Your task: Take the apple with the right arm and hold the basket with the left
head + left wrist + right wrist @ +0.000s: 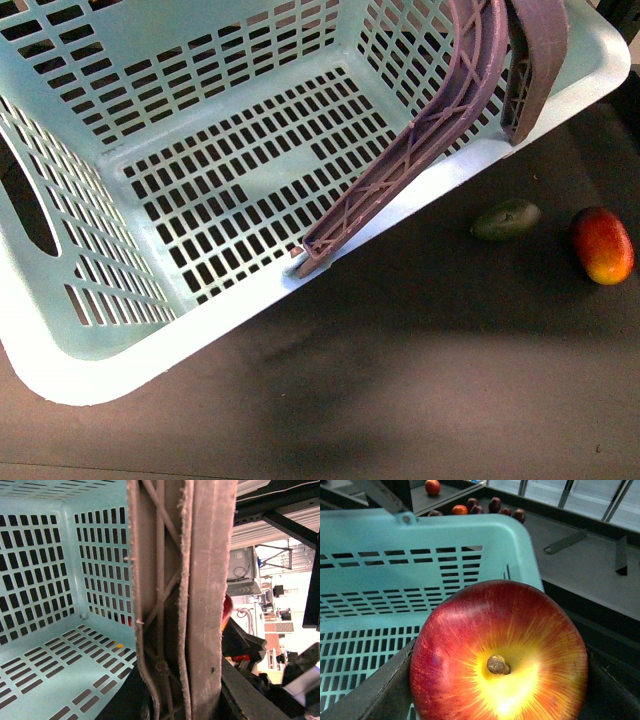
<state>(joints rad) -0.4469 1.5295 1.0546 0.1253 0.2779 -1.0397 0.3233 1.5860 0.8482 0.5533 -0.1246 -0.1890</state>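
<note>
Two dusty purple latticed swing handles (175,580) of the mint-green slotted plastic basket (100,380) are being clamped, it seems, by the left gripper (180,700). The round red apple (500,650) with a yellow stem patch is being gripped between the right gripper's (495,690) dark fingers (370,692), close by the basket's rim corner, its floor lying beyond. A dark green avocado (506,219) and an elongated red-orange fruit (602,245) are lying outside, well clear; only the raised handles are being judged an obstacle.

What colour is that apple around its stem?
Yellow around the stem, streaking outward into deep red. The apple shows best in the right wrist view.
</note>
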